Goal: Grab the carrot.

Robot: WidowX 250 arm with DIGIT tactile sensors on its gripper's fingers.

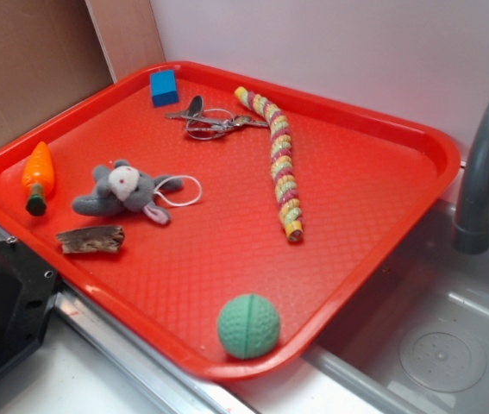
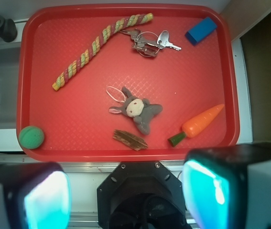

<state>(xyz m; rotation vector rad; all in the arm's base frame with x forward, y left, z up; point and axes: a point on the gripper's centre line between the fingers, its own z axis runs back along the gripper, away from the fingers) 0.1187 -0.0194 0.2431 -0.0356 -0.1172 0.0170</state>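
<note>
Carrot point(image 2: 201, 121) lies in red tray point(image 2: 125, 155), right of plush mouse point(image 2: 139, 110); jaws apart.

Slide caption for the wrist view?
Open hand above red tray; orange carrot lies untouched.

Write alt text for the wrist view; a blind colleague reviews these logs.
Seen from above, a red tray holds an orange carrot at lower right, with a plush mouse, wood chunk, keys, blue block, rope and green ball. The gripper is open.
</note>
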